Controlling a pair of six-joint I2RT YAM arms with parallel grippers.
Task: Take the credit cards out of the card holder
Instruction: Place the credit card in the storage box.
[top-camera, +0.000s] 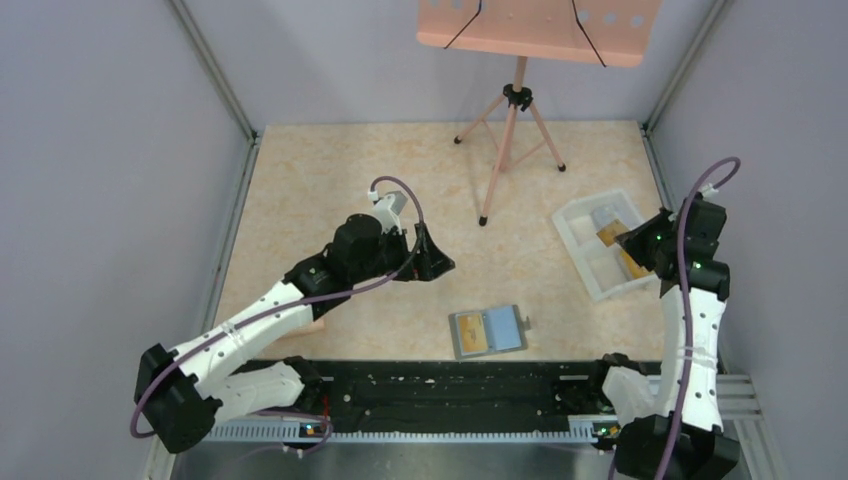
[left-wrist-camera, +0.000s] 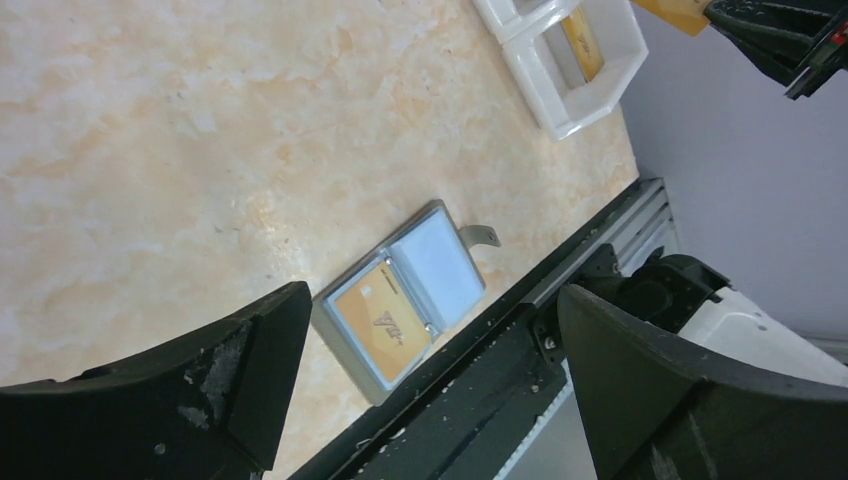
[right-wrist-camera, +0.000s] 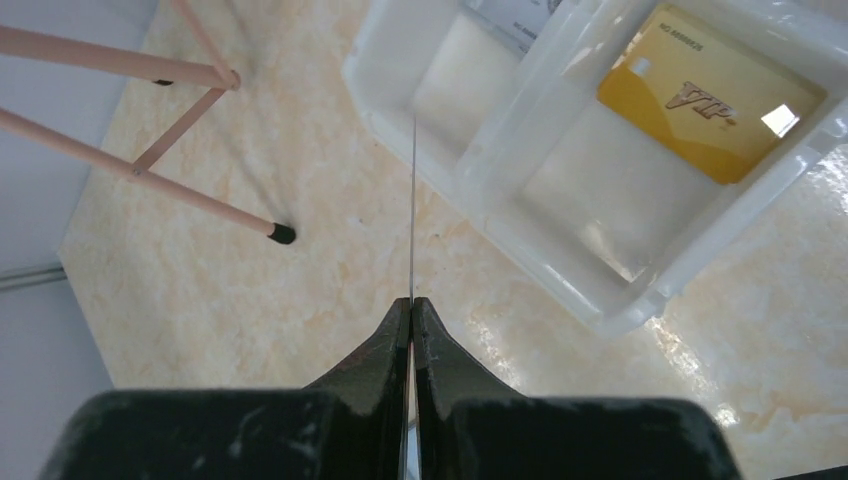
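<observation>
The card holder (top-camera: 487, 331) lies open near the table's front edge, with a yellow-orange credit card (top-camera: 472, 335) in its left pocket and a pale blue pocket on the right. It also shows in the left wrist view (left-wrist-camera: 400, 305). My left gripper (top-camera: 430, 255) is open and empty, up and to the left of the holder. My right gripper (top-camera: 634, 245) is shut on a yellow-orange card (top-camera: 612, 236) over the white tray (top-camera: 600, 290). In the right wrist view this card (right-wrist-camera: 413, 200) shows edge-on between the shut fingers (right-wrist-camera: 412, 303).
The white tray (right-wrist-camera: 600, 310) holds a yellow card (right-wrist-camera: 710, 95) and a grey card (right-wrist-camera: 510, 15) in separate compartments. A pink music stand on a tripod (top-camera: 510, 140) stands at the back middle. Purple walls close the sides; a black rail (top-camera: 450, 385) runs along the front.
</observation>
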